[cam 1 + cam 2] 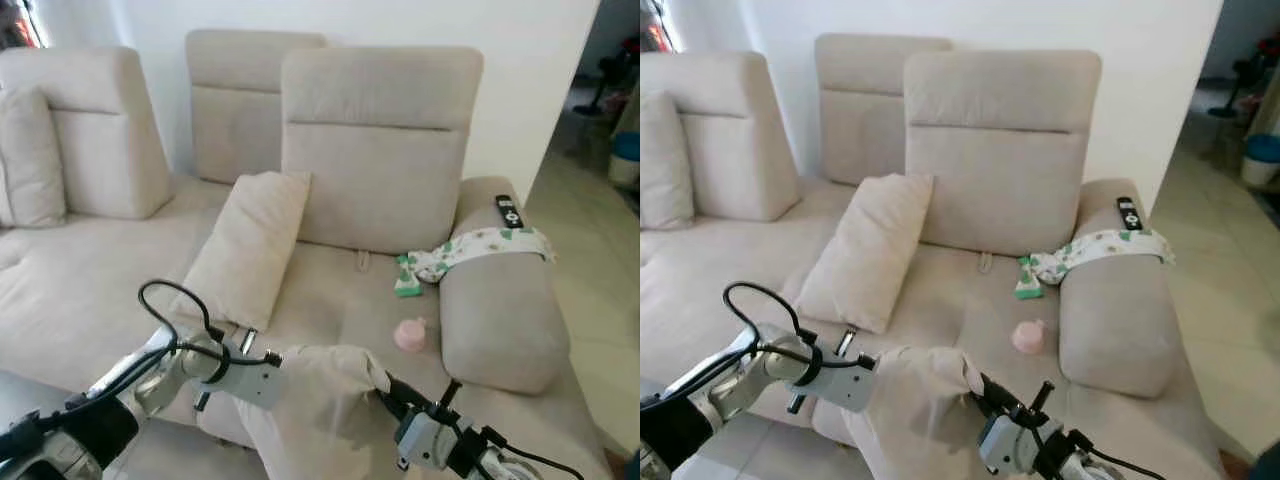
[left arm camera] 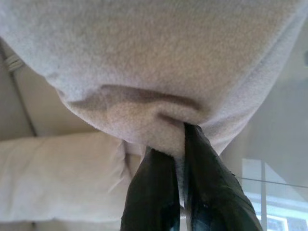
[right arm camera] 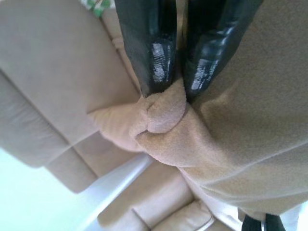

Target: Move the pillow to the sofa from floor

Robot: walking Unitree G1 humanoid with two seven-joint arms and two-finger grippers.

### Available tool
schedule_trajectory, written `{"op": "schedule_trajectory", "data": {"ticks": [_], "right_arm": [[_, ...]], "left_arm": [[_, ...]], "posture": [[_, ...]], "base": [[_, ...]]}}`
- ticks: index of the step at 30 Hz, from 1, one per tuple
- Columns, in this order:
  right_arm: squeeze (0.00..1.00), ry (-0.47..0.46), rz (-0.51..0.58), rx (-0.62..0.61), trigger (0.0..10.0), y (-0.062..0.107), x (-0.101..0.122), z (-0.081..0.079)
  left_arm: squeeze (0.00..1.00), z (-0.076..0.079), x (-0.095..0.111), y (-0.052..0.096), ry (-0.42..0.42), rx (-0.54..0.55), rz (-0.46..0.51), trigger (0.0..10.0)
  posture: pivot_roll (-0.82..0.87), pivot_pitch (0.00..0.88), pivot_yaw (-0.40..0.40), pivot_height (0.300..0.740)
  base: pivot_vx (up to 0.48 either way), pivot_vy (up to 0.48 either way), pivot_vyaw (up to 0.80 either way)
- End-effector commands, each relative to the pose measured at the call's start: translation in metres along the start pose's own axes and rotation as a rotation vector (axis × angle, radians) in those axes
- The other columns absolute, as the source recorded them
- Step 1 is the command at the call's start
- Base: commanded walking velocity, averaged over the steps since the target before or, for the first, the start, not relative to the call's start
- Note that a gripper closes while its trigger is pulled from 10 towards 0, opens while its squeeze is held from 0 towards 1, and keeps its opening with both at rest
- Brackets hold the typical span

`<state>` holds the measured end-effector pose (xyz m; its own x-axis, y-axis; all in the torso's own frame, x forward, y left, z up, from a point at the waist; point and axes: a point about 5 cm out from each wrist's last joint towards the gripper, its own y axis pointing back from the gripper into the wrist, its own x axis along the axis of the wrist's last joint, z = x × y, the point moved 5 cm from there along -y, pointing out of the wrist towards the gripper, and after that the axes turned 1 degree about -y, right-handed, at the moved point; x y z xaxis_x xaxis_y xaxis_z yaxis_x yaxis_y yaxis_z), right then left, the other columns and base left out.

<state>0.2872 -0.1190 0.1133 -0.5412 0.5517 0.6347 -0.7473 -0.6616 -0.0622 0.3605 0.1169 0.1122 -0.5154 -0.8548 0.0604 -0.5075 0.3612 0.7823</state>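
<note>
Both grippers are pinching the beige fabric pillow (image 1: 315, 405), left gripper (image 2: 175, 144) and right gripper (image 3: 175, 84) clenched on opposite corners, suspending it before the beige sofa (image 1: 330, 300); carrying it level onto the seat looks best.

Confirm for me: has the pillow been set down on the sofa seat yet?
No: the pillow hangs off the sofa's front edge, pinched by the left gripper and right gripper.

Home living room: beige sofa (image 1: 340, 300)
</note>
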Motion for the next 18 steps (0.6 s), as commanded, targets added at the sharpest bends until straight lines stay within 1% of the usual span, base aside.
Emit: {"op": "schedule_trajectory", "data": {"ticks": [1, 3, 4, 6, 7, 8, 17, 18], "right_arm": [[0.0, 0.009, 0.092, -0.052, 10.0, -0.008, 0.02, 0.014], [0.0, 0.009, 0.093, -0.053, 10.0, -0.008, 0.021, 0.014], [0.0, 0.009, 0.095, -0.057, 10.0, -0.009, 0.021, 0.015], [0.0, 0.009, 0.094, -0.06, 10.0, -0.009, 0.022, 0.016], [0.0, 0.009, 0.094, -0.06, 10.0, -0.009, 0.022, 0.016], [0.0, 0.009, 0.094, -0.064, 10.0, -0.009, 0.022, 0.017], [0.0, 0.014, 0.09, -0.079, 10.0, -0.01, 0.023, 0.023], [0.0, 0.015, 0.087, -0.083, 10.0, -0.01, 0.022, 0.024]], "left_arm": [[0.0, -0.01, 0.006, 0.001, -0.038, 0.038, 0.008, 10.0], [0.0, -0.013, 0.007, 0.001, -0.037, 0.049, 0.012, 10.0], [0.0, -0.021, 0.01, 0.001, -0.044, 0.092, 0.022, 10.0], [0.0, -0.031, 0.014, 0.001, -0.049, 0.143, 0.039, 10.0], [0.0, -0.031, 0.014, 0.001, -0.049, 0.143, 0.039, 10.0], [0.0, -0.036, 0.016, 0.001, -0.051, 0.166, 0.048, 10.0], [0.0, -0.044, 0.023, 0.001, -0.058, 0.206, 0.073, 10.0], [0.0, -0.046, 0.025, 0.001, -0.057, 0.219, 0.08, 10.0]], "posture": [[0.01, 0.0, 0.012, 0.716], [0.01, 0.0, 0.012, 0.721], [0.01, 0.0, 0.011, 0.731], [0.01, 0.0, 0.01, 0.74], [0.01, 0.0, 0.01, 0.74], [0.01, 0.0, 0.01, 0.74], [0.0, 0.0, 0.009, 0.74], [0.0, 0.0, 0.009, 0.74]], "base": [[0.0, 0.0, 0.0], [0.0, 0.0, 0.0], [0.0, 0.0, 0.0], [0.0, 0.0, 0.0], [0.0, 0.0, 0.0], [0.0, 0.0, 0.0], [0.0, 0.0, 0.0], [0.0, 0.0, 0.0]]}}
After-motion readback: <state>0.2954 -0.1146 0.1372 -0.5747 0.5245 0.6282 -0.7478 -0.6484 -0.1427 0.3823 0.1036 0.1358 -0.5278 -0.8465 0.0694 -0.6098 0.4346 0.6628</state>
